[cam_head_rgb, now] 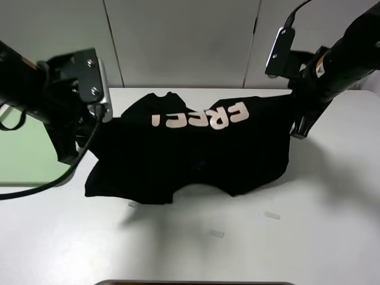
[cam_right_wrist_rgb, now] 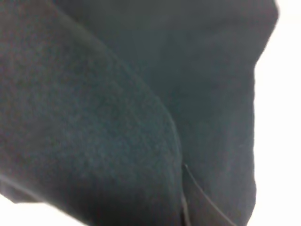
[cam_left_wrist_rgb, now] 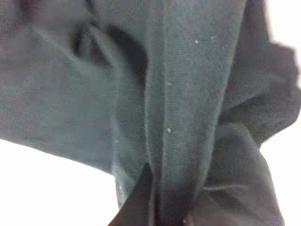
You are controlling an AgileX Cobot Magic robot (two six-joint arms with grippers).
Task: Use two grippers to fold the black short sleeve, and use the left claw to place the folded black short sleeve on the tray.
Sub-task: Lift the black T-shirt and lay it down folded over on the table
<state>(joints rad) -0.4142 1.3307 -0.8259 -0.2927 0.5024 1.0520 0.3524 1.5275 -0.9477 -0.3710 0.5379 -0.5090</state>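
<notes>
- White table (cam_head_rgb: pixel 332 237) is being backed by grey wall panels (cam_head_rgb: pixel 178 41).
- At the far left, the tray (cam_head_rgb: pixel 24 154) is being partly covered by the left arm.
- The shirt's left edge is being pinched by the left gripper (cam_head_rgb: pixel 80 139), clenched on cloth.
- The black short sleeve (cam_head_rgb: pixel 196 160) is being held up between both arms, just right of the tray, sagging at mid-table, with its pale letters (cam_head_rgb: pixel 202 119) near the top.
- Its right edge is being grasped by the clenched right gripper (cam_head_rgb: pixel 300 127).
- Both wrist views are being filled by dark cloth.
</notes>
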